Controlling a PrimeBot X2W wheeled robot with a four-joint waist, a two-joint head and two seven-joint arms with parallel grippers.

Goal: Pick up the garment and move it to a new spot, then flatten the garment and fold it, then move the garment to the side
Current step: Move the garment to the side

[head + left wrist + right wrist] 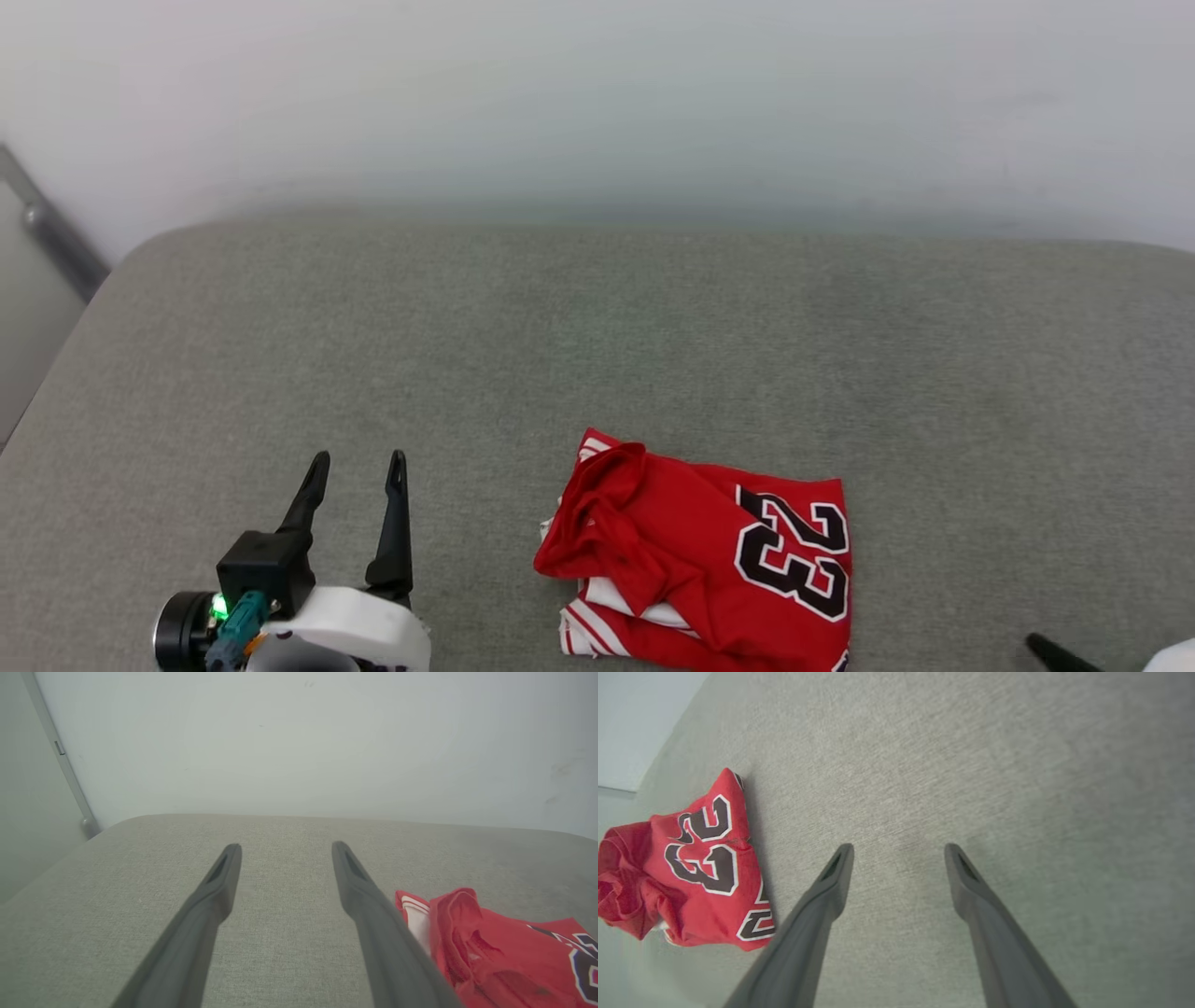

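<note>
Head view: the garment (pixel 709 551) lies near the front edge of the grey padded surface (pixel 597 317), gathered into a rough, bunched rectangle. The "23" faces up, and a white sleeve with striped trim pokes out at the lower left. The left fingers (pixel 396 513) stand spread and empty just off its left side. The right fingers (pixel 831 882), also spread and holding nothing, hover over bare fabric well to its right.

To my eye this bundle fits either a shirt dropped loosely and awaiting pickup, or one folded carelessly and already set aside. Either way, handling it well would mean coming in low at an edge and pinching all the layers together, because loose jersey slides and a one-layer grip would pull the bundle open.
</note>
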